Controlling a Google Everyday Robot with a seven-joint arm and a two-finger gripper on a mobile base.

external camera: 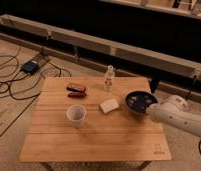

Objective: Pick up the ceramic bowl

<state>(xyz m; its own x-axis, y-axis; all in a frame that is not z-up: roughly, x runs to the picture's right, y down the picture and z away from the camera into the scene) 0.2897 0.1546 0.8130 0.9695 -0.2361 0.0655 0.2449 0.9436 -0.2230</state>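
The ceramic bowl (139, 100), dark and glossy with a lighter rim, is at the right side of the wooden table (94, 142). It is tilted and seems raised a little off the top. My gripper (150, 108), at the end of the white arm (181, 120) that comes in from the right, is closed on the bowl's near right rim. The white paper cup (76, 115) stands at the table's left middle, well apart from the bowl.
A pale flat block (109, 105) lies just left of the bowl. A small clear bottle (109, 77) stands at the back edge and a red-and-black object (76, 90) lies at the back left. Cables and a dark box (30, 66) are on the floor to the left.
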